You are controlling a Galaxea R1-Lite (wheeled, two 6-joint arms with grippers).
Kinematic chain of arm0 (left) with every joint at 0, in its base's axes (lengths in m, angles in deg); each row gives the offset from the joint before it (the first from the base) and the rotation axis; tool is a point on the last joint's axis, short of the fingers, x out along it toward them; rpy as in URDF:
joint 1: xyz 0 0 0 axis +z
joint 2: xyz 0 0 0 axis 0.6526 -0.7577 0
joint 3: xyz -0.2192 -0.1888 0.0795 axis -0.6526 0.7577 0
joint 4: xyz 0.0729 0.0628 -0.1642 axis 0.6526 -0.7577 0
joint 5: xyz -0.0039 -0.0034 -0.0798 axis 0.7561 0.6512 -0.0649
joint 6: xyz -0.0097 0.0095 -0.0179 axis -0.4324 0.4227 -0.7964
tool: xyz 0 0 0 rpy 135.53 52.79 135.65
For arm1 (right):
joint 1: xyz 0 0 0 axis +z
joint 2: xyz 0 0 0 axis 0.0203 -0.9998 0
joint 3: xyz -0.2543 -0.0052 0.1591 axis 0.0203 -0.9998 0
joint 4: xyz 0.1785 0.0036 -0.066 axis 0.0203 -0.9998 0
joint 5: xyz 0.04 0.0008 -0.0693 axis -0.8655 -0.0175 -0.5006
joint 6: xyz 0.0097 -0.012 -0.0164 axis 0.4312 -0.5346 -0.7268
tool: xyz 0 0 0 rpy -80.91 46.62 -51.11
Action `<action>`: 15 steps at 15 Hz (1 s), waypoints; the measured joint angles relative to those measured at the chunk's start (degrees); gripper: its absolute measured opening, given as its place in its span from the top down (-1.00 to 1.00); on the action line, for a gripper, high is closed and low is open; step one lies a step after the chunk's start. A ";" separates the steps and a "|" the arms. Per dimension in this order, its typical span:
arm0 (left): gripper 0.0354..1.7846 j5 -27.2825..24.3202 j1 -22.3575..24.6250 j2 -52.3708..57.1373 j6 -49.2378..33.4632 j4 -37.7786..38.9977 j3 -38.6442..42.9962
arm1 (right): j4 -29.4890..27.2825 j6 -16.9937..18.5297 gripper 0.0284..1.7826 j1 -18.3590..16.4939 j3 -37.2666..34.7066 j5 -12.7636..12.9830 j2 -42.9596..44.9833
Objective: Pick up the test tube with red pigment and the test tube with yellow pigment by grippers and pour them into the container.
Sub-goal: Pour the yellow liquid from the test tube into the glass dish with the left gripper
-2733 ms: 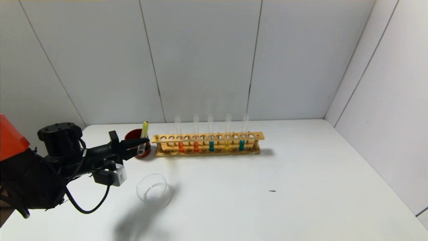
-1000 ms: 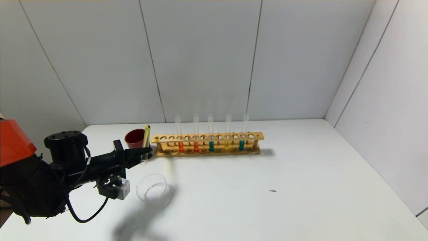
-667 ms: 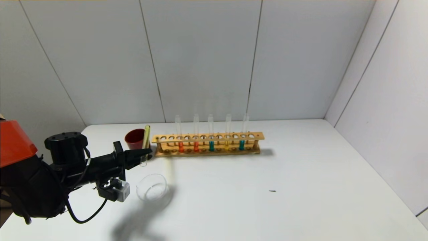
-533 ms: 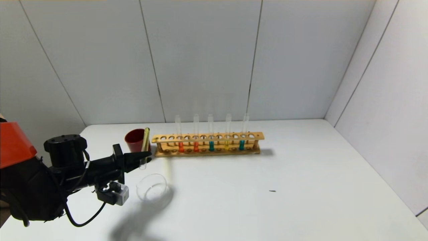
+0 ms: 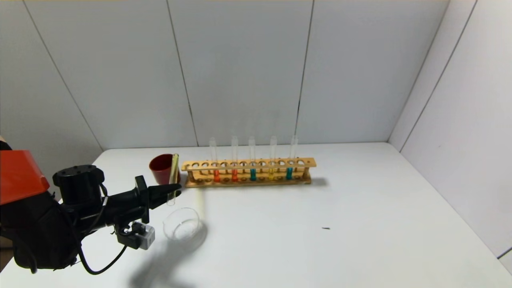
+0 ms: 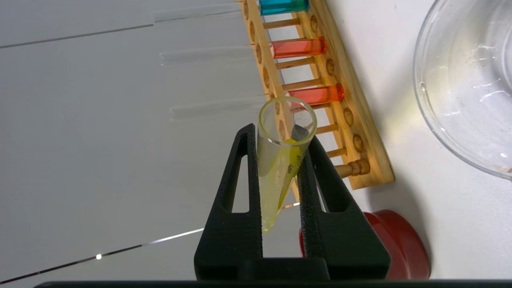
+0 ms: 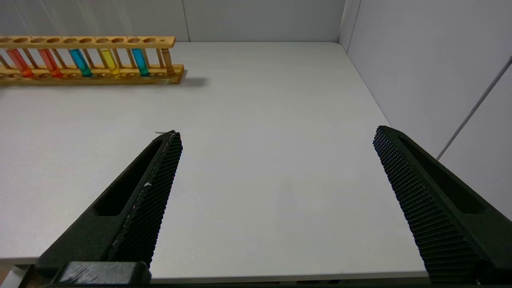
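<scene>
Yellow-pigment test tube (image 6: 280, 160) pinched in left end effector (image 5: 170, 191) — right end effector (image 7: 276, 138) spread, wrist view only

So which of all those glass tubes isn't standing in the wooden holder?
The yellow-stained tube. The left gripper pinches it above the table, near the red cup, while the other five stand upright in the rack.

Rack (image 5: 249, 173) at table (image 5: 320, 224) rear; cup (image 5: 161, 168) left of it; dish (image 5: 182, 224) in front of cup.
</scene>
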 joint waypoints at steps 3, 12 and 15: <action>0.68 0.13 0.02 -0.50 0.11 0.91 0.06 | 0.02 0.00 -0.96 0.00 0.00 0.02 0.00; 0.68 0.22 0.10 -1.54 1.38 2.62 0.78 | 0.02 0.00 -0.96 0.00 0.00 0.02 0.00; 0.68 0.09 0.27 -2.04 1.63 3.28 0.17 | 0.02 0.02 -0.96 0.00 0.00 0.02 0.00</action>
